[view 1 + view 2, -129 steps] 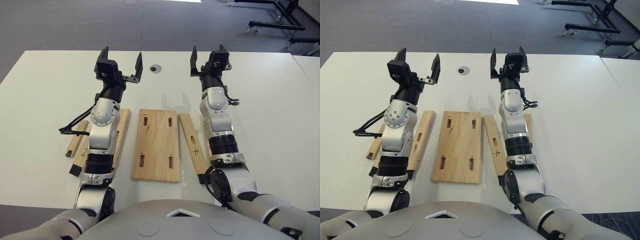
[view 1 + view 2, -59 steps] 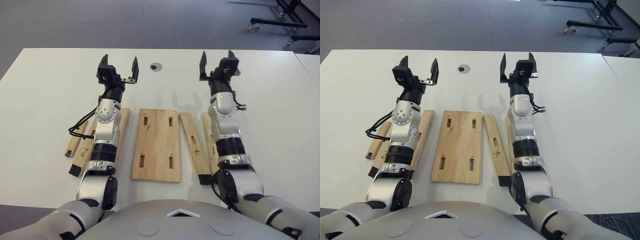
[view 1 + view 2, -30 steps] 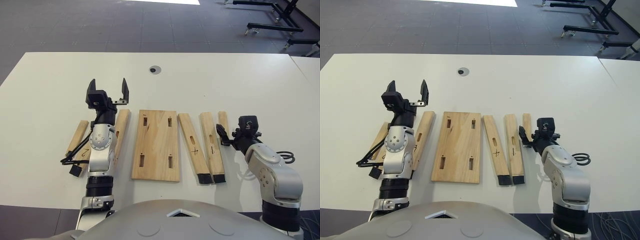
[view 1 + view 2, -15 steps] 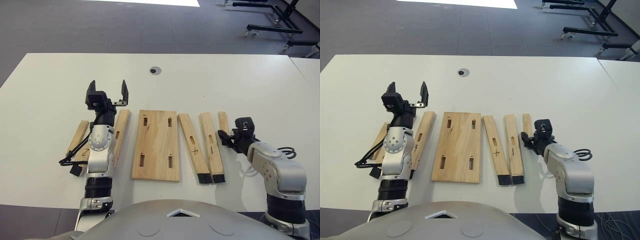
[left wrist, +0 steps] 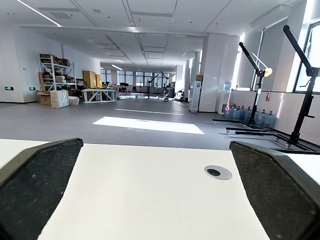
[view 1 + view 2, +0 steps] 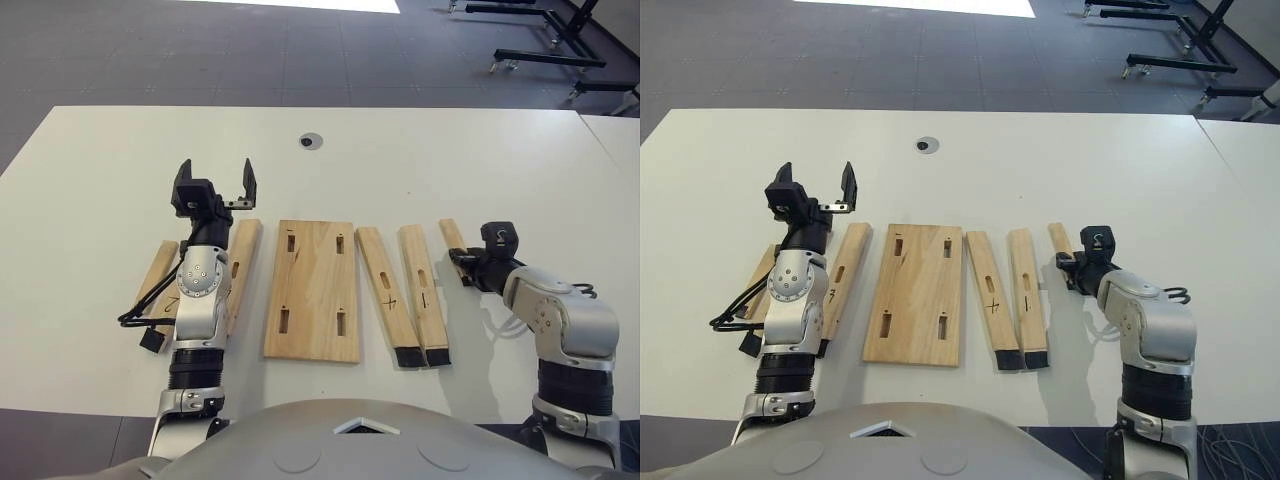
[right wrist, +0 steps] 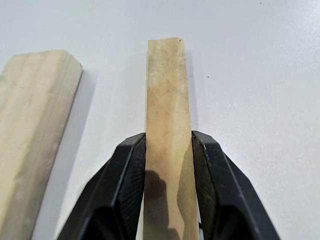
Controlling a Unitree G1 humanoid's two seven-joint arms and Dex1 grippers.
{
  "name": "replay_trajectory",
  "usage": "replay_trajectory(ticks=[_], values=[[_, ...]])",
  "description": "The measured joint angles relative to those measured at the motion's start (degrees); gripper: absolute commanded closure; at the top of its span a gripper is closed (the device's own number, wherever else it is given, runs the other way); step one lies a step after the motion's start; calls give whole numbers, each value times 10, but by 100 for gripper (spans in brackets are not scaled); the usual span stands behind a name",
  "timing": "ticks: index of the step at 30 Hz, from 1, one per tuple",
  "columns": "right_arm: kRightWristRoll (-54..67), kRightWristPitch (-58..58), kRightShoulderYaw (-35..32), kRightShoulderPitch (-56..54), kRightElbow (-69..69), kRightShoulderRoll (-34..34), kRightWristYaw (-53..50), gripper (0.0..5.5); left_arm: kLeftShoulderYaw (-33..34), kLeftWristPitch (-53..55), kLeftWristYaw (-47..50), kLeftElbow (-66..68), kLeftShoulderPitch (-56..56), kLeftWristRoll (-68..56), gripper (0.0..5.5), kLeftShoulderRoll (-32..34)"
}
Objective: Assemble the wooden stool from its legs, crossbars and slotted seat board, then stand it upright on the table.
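The slotted seat board lies flat mid-table. Right of it lie two legs with dark feet. Further right, my right gripper is low on the table, shut on the near end of a narrow crossbar; in the right wrist view the fingers press both sides of this crossbar, with a leg beside it. My left gripper is open and raised, holding nothing, above a leg left of the board. A short crossbar lies further left.
A round grommet hole sits at the back centre of the white table. A black cable loops beside my left forearm. Bare tabletop extends behind the parts. A second table adjoins at the right.
My right gripper has come well down and across to the table and closed on the crossbar's near end, angling the bar slightly. The left arm has moved somewhat lower.
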Motion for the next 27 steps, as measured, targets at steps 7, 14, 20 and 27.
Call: replay_trajectory(ticks=[7,14,20,27], values=[[-66,-334,32,-159,197,57,-27,422,34,8,-30,52,-78,-51,10,22],[-103,-600,141,-379,381,147,46,422,99,142,-155,61,-162,-290,10,31],[-175,-755,260,-370,399,216,73,422,120,388,-261,-41,-145,-577,10,46],[-169,-767,315,-337,395,234,145,422,140,484,-246,-61,-129,-673,10,70]])
